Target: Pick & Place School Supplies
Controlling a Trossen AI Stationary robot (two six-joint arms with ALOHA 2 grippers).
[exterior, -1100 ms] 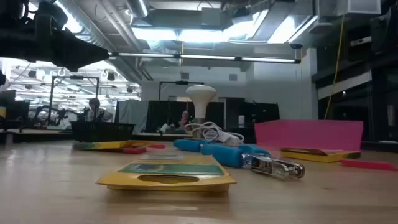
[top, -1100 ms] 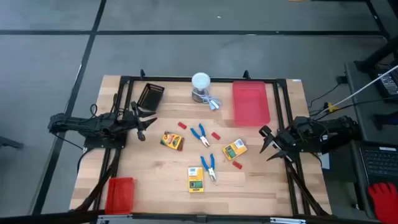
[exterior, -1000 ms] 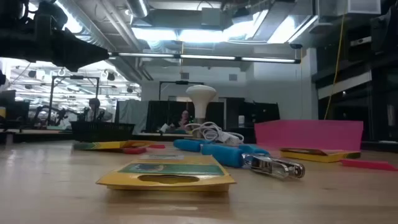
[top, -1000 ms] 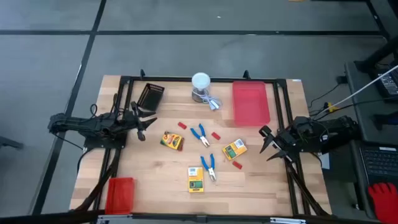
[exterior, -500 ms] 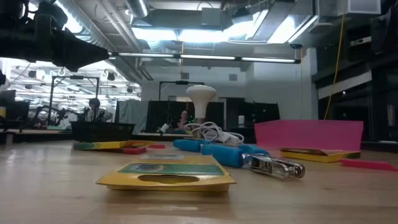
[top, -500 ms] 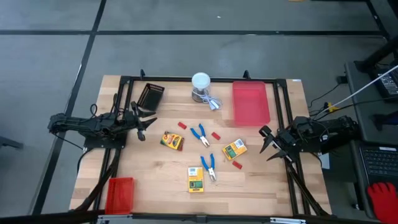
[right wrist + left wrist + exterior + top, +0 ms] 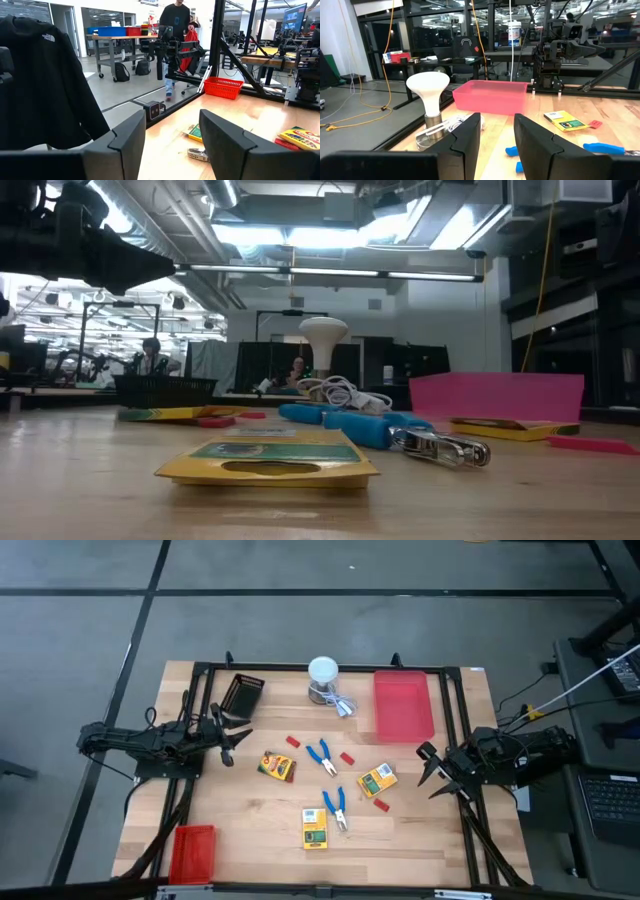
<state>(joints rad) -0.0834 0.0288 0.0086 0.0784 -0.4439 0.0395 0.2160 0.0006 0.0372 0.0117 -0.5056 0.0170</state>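
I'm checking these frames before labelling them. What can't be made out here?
- Print on the three crayon boxes: too small in the high view, seen edge-on in the low view.
- Red blocks: mere specks in the high view.
- Small red tray: cut by the high view's bottom edge.
- Contents of the black tray: too dark to tell in the high view.

A white round-topped light bulb [image 7: 323, 670] with a metal base stands at the far edge of the wooden table [image 7: 250, 830], a coiled cable [image 7: 343, 706] beside it. A red tray [image 7: 402, 706] lies right of it, a black tray [image 7: 241, 694] left, another red tray [image 7: 192, 851] at the near left corner.
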